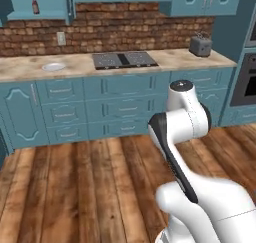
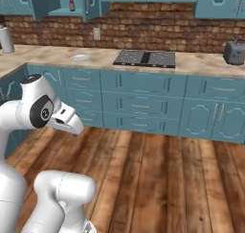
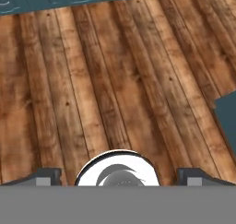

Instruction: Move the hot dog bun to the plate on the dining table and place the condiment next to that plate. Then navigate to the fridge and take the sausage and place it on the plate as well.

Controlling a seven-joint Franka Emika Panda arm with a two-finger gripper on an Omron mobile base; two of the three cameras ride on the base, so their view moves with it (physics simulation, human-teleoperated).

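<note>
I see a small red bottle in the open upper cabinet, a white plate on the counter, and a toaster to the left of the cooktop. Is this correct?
Not quite: the toaster stands to the right of the cooktop, as the left base view shows. The rest is correct: the small red bottle is in the open upper cabinet, and the white plate lies on the counter.

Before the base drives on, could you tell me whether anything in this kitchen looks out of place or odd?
One wall cabinet stands open, with a small dark red bottle on its shelf. Otherwise nothing stands out.
</note>
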